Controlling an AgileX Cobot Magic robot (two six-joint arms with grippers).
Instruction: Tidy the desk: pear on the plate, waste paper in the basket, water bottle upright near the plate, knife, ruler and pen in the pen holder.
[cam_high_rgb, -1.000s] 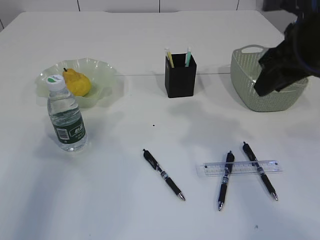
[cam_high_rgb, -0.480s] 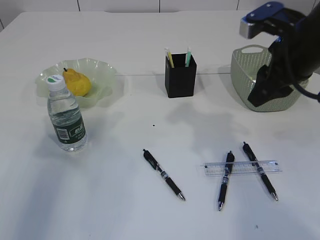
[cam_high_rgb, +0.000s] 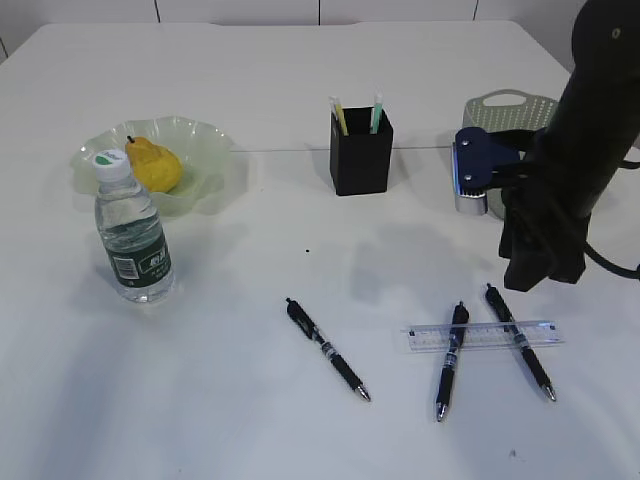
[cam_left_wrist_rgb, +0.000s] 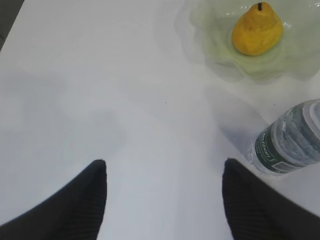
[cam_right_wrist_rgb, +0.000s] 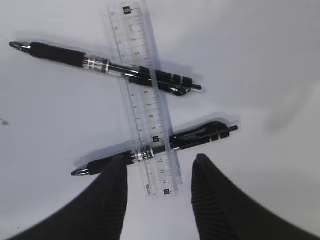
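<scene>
The right arm has come almost straight down and turned, from above the table in front of the basket (cam_high_rgb: 505, 105), and now its gripper (cam_right_wrist_rgb: 159, 172) hangs low over the ruler (cam_high_rgb: 484, 337), jaws partly spread and empty, straddling the ruler's near end in the right wrist view. That reads as the waste-paper step being over, though the inside of the basket is hidden by the arm and I cannot confirm the wad is in there, and as a reach for the ruler or for one of the pens crossing it. The ruler lies flat on the white worktop (cam_high_rgb: 250, 420) with two black pens across it: both crossing pens appear to lie beneath the clear plastic. A third pen (cam_high_rgb: 327, 349) lies apart, well left of the ruler. The pen holder (cam_high_rgb: 361, 152) stands behind and left of the ruler, with two slim pieces already poking out of it, one yellow and one green. Far left of the ruler the pear (cam_high_rgb: 154, 165) sits on the plate (cam_high_rgb: 205, 135), and the water bottle (cam_high_rgb: 132, 230) stands upright just in front of the plate, so those steps look done. The left gripper (cam_left_wrist_rgb: 164, 197) is spread wide and empty above bare worktop near the bottle. The ruler shows graduated marks and tiny numerals plus small dark printed squares, too small to read; the bottle's dark green label carries white characters that are not legible.
</scene>
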